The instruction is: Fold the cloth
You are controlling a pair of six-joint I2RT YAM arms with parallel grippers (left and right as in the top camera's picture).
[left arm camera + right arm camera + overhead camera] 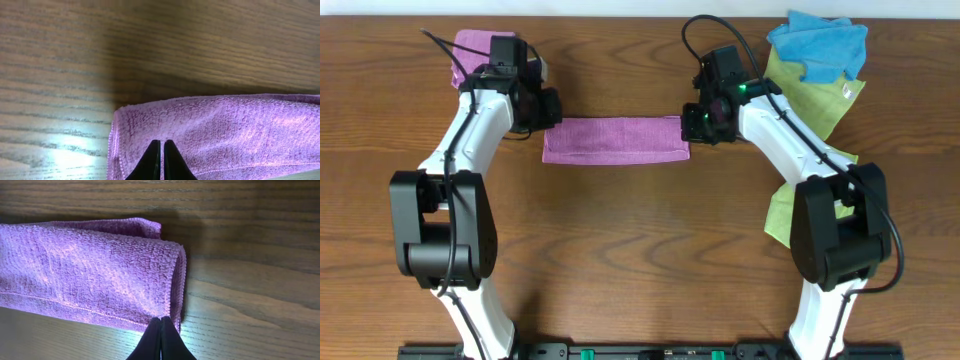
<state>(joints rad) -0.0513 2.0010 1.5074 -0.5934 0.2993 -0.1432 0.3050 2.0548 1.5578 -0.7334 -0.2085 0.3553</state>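
On the wooden table (640,230), the cloth (615,140) lies folded into a long flat strip running left to right across the far half; yellow-green cloths (817,100) under a blue cloth (820,45) sit far right, a small purple pad (472,47) far left. The left gripper (162,152) is at the strip's left end and the right gripper (160,330) at its right end, each with fingers pressed together, though whether fabric is nipped between them is unclear.
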